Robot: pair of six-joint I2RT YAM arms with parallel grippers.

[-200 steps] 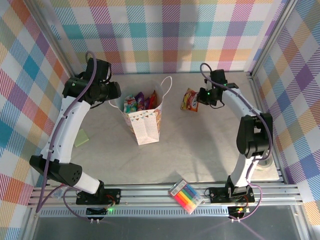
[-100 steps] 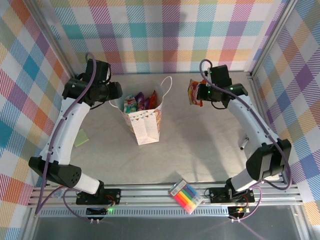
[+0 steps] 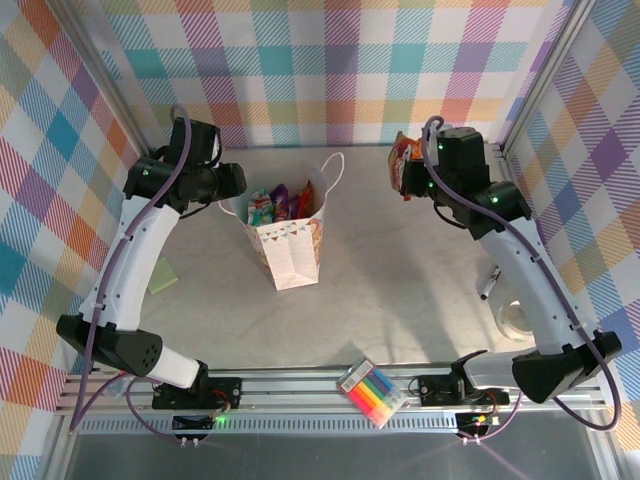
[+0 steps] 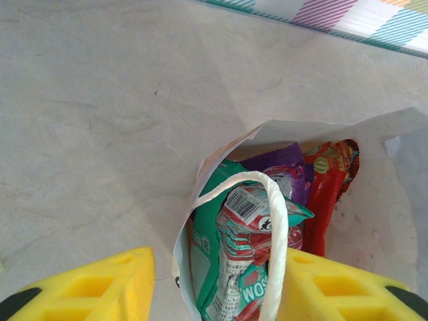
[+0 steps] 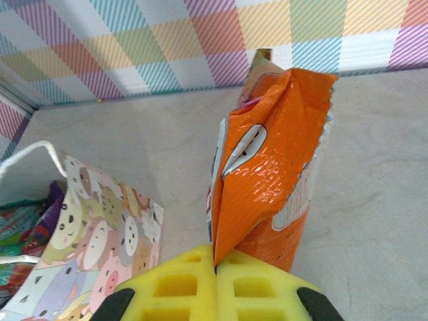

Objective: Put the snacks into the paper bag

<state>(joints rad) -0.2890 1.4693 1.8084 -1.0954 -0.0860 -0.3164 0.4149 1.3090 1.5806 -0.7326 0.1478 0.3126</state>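
While left gripper (image 4: 215, 267) hangs half open over the paper bag (image 3: 292, 255), gripping nothing, right gripper (image 5: 215, 267) is clamped on an orange packet (image 5: 267, 174).

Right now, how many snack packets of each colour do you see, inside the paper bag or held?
Teal packet, in the paper bag: 1
Purple packet, in the bag: 1
Red packet, in the bag: 1
Orange packet, held by the right gripper: 1
Total: 4 that I can tell apart
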